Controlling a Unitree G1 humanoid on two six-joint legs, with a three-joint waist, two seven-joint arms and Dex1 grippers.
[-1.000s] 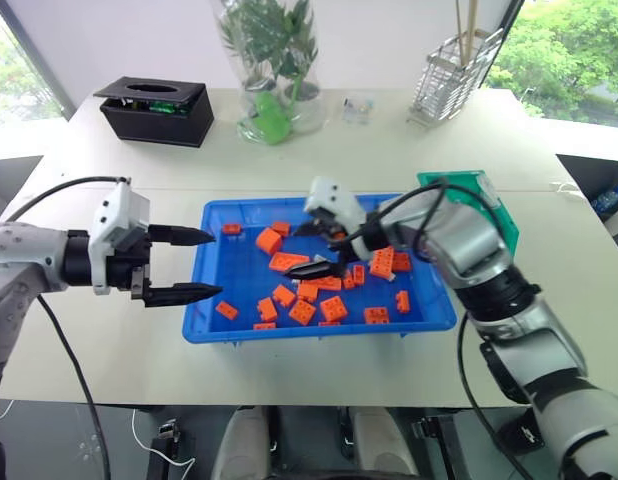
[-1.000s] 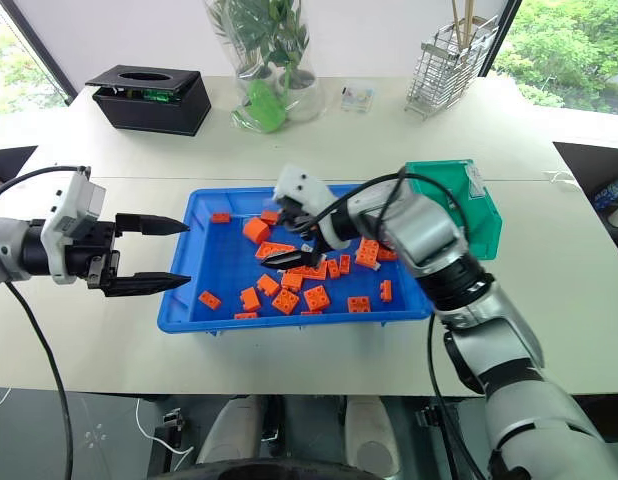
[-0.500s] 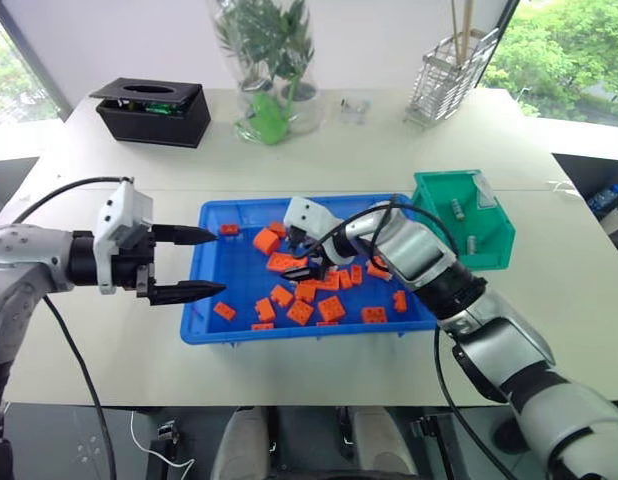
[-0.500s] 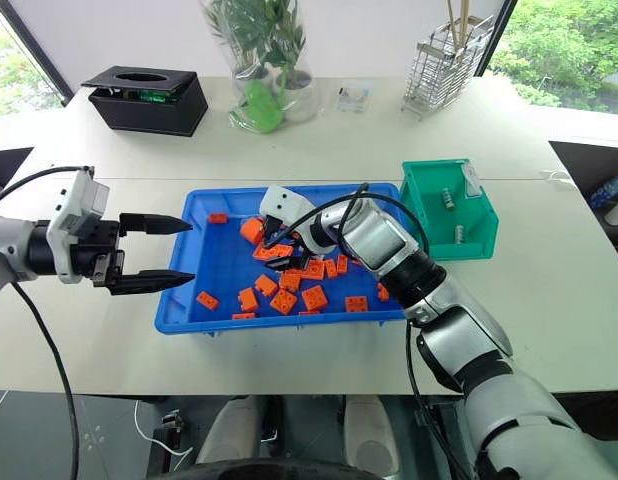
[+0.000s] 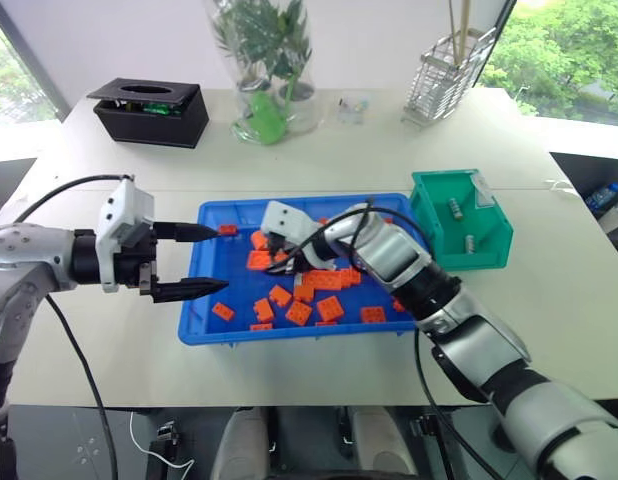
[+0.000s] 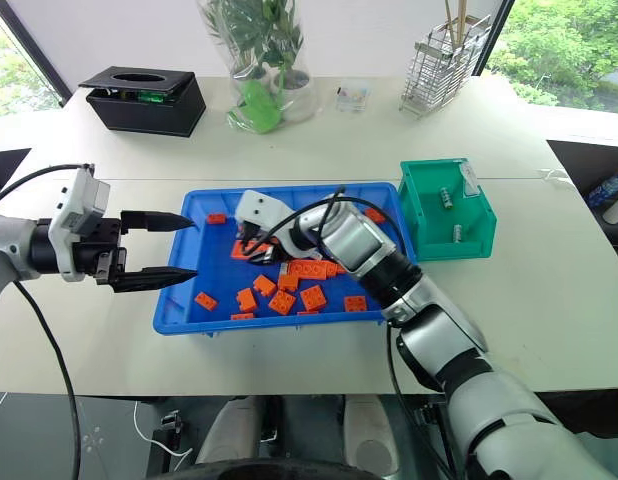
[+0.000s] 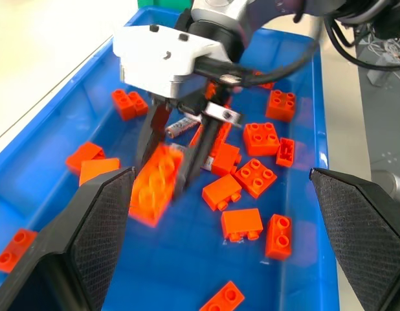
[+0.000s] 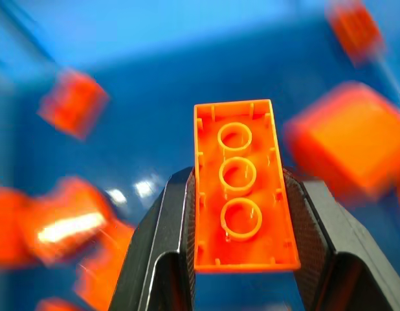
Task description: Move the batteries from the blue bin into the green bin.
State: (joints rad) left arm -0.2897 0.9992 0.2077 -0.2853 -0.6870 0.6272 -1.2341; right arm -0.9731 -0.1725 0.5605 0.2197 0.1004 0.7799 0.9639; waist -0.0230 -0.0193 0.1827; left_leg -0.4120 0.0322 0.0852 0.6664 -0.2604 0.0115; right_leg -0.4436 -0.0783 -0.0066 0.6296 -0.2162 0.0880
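Mid-frame, your right gripper (image 8: 239,253) clamps an orange brick (image 8: 242,214) in the blue bin (image 5: 204,320), a battery (image 7: 182,124) just behind its fingers, two batteries (image 6: 446,198) in the green bin (image 6: 429,243) at right, while your left gripper (image 5: 189,262) gapes wide at the blue bin's left rim.

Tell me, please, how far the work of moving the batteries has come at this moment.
Done: two batteries lie in the green bin.
In hand: the right gripper has its jaws shut on an orange brick, not a battery. The left gripper hovers open at the edge of the blue bin.
Left: at least one battery lies in the blue bin, close to the right gripper.
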